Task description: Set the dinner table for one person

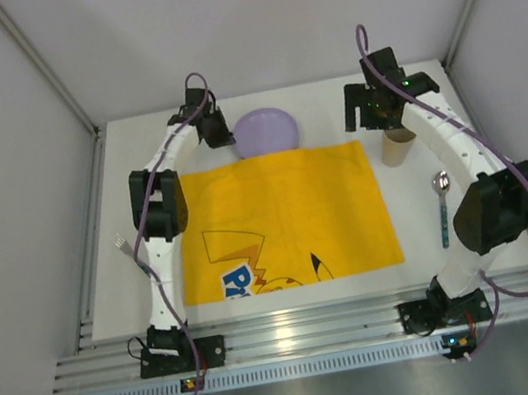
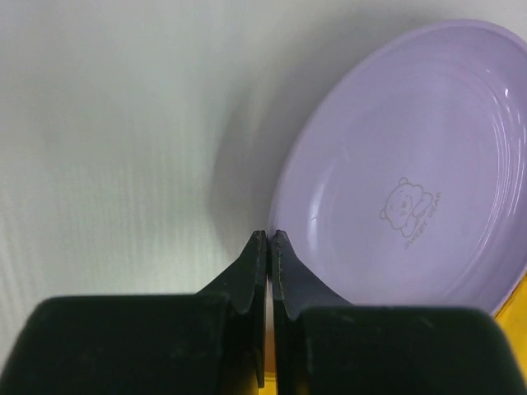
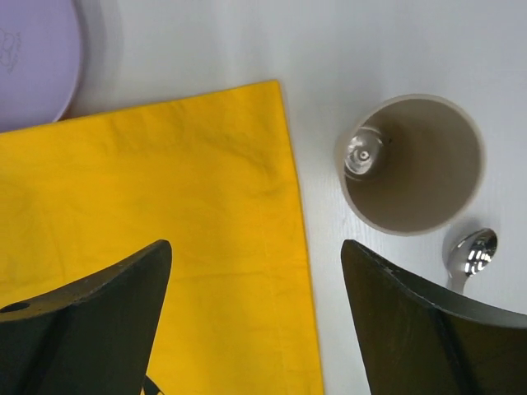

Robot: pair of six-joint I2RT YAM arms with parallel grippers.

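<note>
From high above the near edge, we overlook the whole table point(image 1: 320, 107). Our left wrist view skims low, close to the purple plate point(image 2: 412, 164); our right wrist view looks down at a slant and shares that plate's edge.

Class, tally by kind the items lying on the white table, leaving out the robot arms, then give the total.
Purple plate: 1
Beige cup: 1
Spoon: 1
Fork: 1
Yellow cloth mat: 1
Total: 5
</note>
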